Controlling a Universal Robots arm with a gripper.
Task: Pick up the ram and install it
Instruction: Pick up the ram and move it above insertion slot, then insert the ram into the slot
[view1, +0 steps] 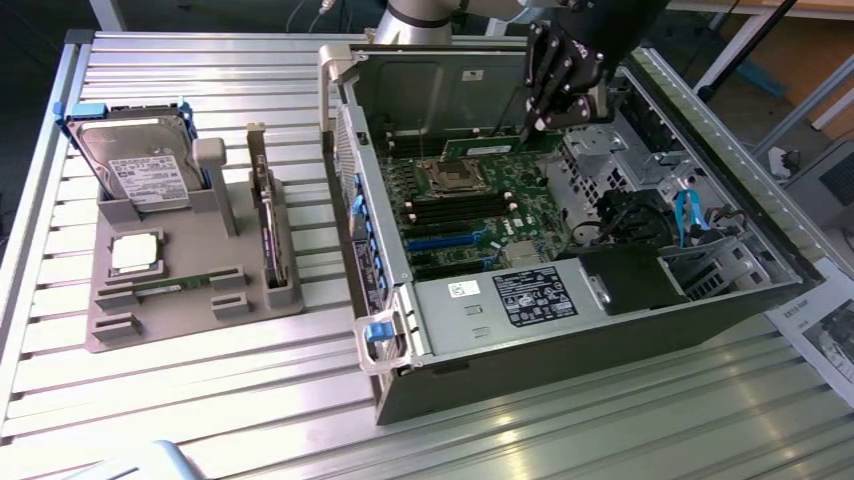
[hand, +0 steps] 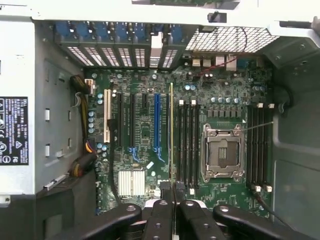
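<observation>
My gripper (view1: 545, 118) hangs over the open computer case (view1: 467, 330), shut on the ram (view1: 483, 147), a thin green stick that juts out level above the motherboard (view1: 467, 215). In the wrist view the ram (hand: 171, 130) appears edge-on as a narrow line running up from between my fingertips (hand: 173, 192). It lies over the board beside the black memory slots (hand: 187, 145), between them and the blue slot (hand: 157, 125). The empty processor socket (hand: 221, 152) sits past those slots. I cannot tell how high the ram is above the board.
On the exterior view's left, a grey holder (view1: 200, 240) carries a silver hard drive (view1: 134, 165), a square processor chip (view1: 134, 252) and an upright card (view1: 271, 235). The case's power supply (view1: 534, 292), cables (view1: 687, 215) and drive cage (view1: 601, 150) crowd the exterior view's right side.
</observation>
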